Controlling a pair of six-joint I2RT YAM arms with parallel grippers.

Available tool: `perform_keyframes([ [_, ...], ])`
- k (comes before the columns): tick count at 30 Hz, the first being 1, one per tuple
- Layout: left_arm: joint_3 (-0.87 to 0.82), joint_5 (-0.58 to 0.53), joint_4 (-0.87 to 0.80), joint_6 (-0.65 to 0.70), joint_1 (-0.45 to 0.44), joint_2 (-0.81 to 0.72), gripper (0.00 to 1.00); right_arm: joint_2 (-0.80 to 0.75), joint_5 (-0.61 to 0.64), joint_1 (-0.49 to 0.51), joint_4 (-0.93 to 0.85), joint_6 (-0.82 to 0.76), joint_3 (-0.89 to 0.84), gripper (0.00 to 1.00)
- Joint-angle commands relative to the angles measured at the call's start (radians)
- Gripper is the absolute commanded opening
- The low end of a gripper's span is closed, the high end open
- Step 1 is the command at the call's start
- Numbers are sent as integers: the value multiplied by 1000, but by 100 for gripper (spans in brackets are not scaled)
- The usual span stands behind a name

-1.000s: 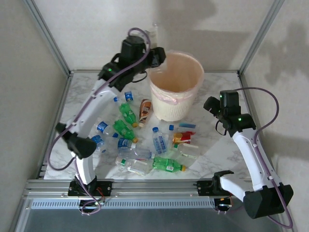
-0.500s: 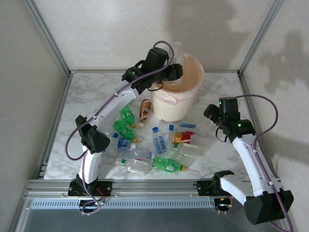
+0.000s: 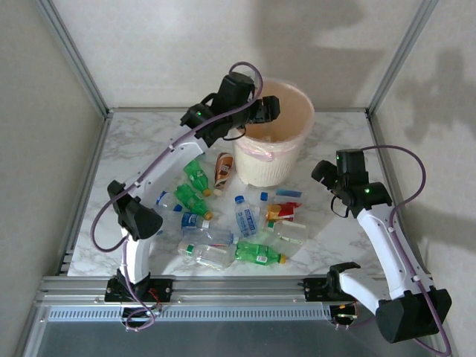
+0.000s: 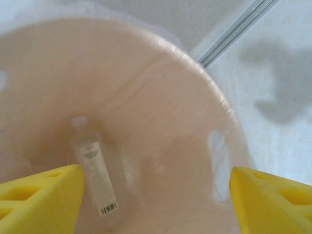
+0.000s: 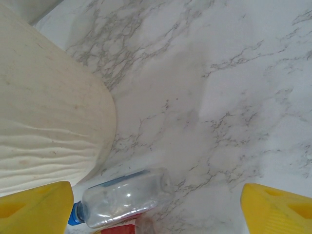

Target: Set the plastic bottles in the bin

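While above bin, left fingers apart

From the left wrist, the bin runs off the frame at 9 and 6 o'clock, and the clear bottle inside it looks hazy — its label print is too small to read. From the right wrist, a blue-capped bottle at 7 o'clock slips partly behind a yellow fingertip — a red scrap beneath it is cut by the bottom edge.

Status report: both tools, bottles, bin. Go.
Left tool open above bin, empty. Right tool open over clear blue-capped bottle beside bin. One clear bottle inside bin; other bottles scattered on table. Nothing blocking.
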Motion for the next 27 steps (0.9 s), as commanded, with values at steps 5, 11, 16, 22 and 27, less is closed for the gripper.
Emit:
perform_keyframes([
  [5, -209, -138, 117, 42, 24, -288, 79, -1, 1, 77, -48, 30, -1, 89],
  [11, -598, -161, 200, -49, 209, -587, 79, -7, 22, 225, -86, 113, -62, 95],
  [16, -899, -26, 233, -138, 416, -771, 79, -25, -79, 474, -3, 121, -118, 97],
  [22, -1115, 49, 254, -186, 461, -831, 75, 65, -113, 848, 51, 68, -109, 96],
  [27, -1254, 68, 307, -243, 462, -857, 73, 270, -87, 1006, 54, -10, -30, 96],
])
